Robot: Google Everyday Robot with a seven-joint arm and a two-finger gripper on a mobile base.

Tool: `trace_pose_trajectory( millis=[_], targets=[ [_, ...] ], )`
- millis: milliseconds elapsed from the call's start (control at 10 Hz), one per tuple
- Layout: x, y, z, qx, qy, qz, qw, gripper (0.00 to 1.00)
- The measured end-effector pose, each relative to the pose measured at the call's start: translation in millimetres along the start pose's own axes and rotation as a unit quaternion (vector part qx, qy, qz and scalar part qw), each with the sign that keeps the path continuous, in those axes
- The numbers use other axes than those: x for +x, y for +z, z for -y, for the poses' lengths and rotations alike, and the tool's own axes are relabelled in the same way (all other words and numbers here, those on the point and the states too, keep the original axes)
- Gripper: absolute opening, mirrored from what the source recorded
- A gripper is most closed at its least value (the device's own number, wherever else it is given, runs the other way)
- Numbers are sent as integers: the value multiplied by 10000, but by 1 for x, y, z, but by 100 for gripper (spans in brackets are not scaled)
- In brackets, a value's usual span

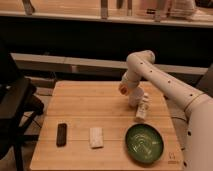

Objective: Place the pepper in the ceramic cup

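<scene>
Orange-red cap on the white arm's wrist (125, 91); green bowl (144, 143), white gripper body.

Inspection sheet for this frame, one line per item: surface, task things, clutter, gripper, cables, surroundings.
Surface: wooden table, light planks.
Task things: pale bottle, at the gripper's tip, above the table.
Clutter: green bowl front right; dark flat object and white block front left.
Gripper: gripper holding the pale bottle, over the table's far right.
Cables: a thin dark one right of the table.
Surroundings: dark chair left; shelf behind.
</scene>
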Motion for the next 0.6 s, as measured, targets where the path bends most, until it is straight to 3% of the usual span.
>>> trace_pose_trajectory(
  millis=[600],
  targets=[
    [16,-10,-29,0,417,-45,9991,4]
  ],
)
